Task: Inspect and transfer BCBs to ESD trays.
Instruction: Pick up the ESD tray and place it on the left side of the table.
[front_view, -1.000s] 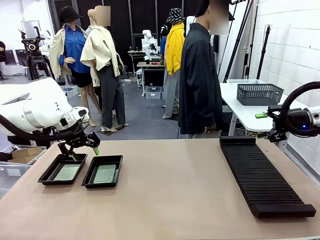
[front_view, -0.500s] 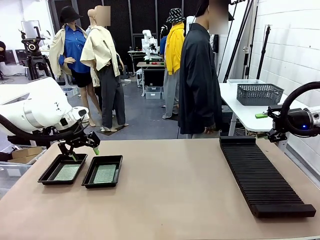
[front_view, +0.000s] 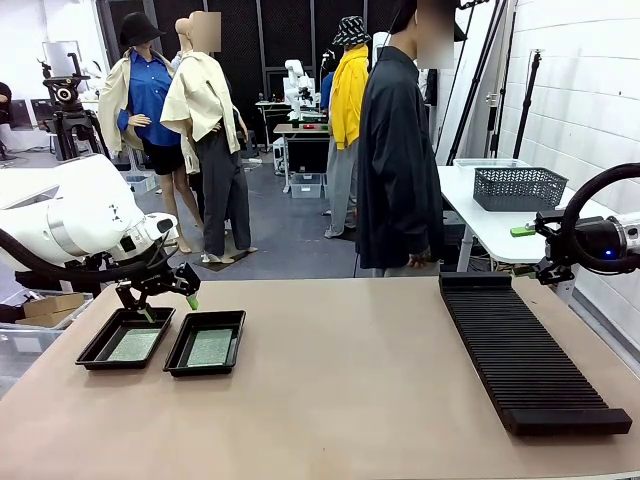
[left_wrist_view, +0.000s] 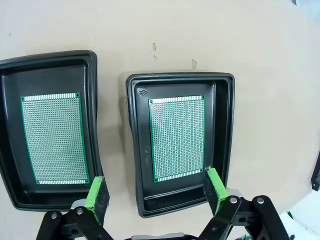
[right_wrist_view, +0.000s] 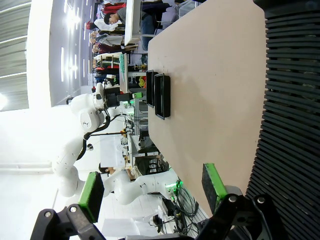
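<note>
BCBs (left_wrist_view: 177, 138) (left_wrist_view: 53, 138) lie one in each of your ESD trays (left_wrist_view: 224, 125) (left_wrist_view: 92, 100); nothing has shifted (both look placed). Left gripper (left_wrist_view: 155, 192) hovers spread and empty, right gripper (right_wrist_view: 150, 192) likewise.

White brick wall (front_view: 585, 90) at right, grey floor (front_view: 290, 240), white side table (front_view: 480, 215) bearing grey basket (front_view: 518, 187)

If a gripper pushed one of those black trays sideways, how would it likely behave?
The tray looks thin-walled, so it's probably light and would slide on the smooth table. It sits low and wide, so tipping seems unlikely. The board lies loose inside and may shift.
</note>
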